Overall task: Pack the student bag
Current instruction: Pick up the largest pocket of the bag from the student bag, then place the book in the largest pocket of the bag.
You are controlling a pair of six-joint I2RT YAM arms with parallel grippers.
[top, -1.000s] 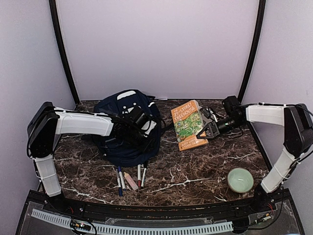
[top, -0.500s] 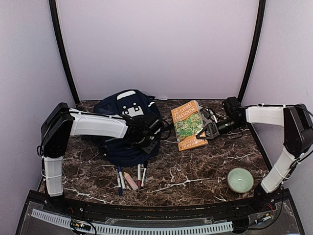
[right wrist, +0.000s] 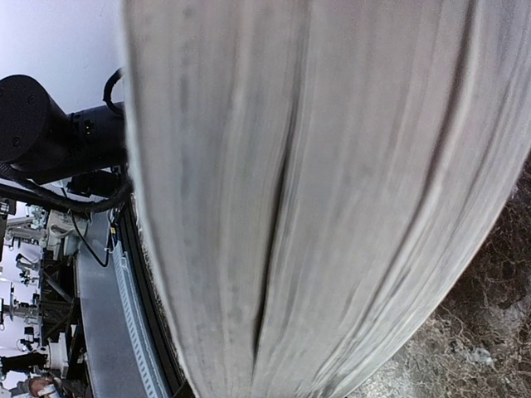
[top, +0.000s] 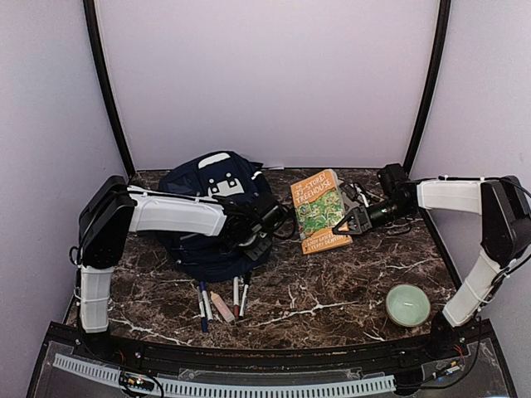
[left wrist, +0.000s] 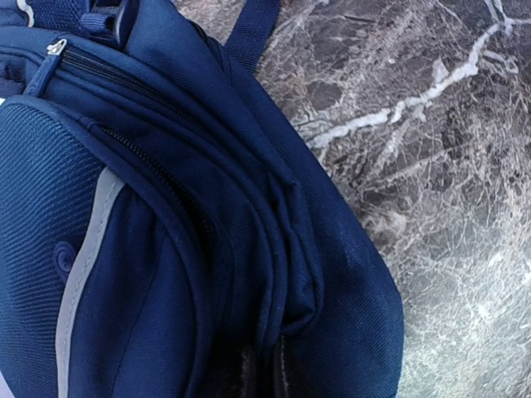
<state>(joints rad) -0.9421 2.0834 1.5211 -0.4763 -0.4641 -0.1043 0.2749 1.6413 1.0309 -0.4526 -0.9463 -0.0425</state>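
The student bag (top: pixel 207 186), a navy backpack with a white patch near its top, lies at the back left of the marble table. My left gripper (top: pixel 259 225) sits at the bag's right edge. In the left wrist view a fold of the bag's blue fabric (left wrist: pixel 299 274) is pinched between the dark fingers (left wrist: pixel 247 375), so the gripper (left wrist: pixel 267 371) is shut on it. An orange and green book (top: pixel 318 207) lies right of the bag. My right gripper (top: pixel 342 226) is shut on its near right edge; the book's grey page edges (right wrist: pixel 290 207) fill the right wrist view and hide the fingers.
Several pens and markers (top: pixel 222 300) lie in a row in front of the bag. A pale green bowl (top: pixel 407 304) stands at the front right. Dark cables (top: pixel 358 196) hang at my right gripper. The bag's zipper pull (left wrist: pixel 56 47) shows near its top.
My left arm has shifted a little to the right at the bag's right side, and its jaws have closed on the fabric. The right arm and the book have not moved.
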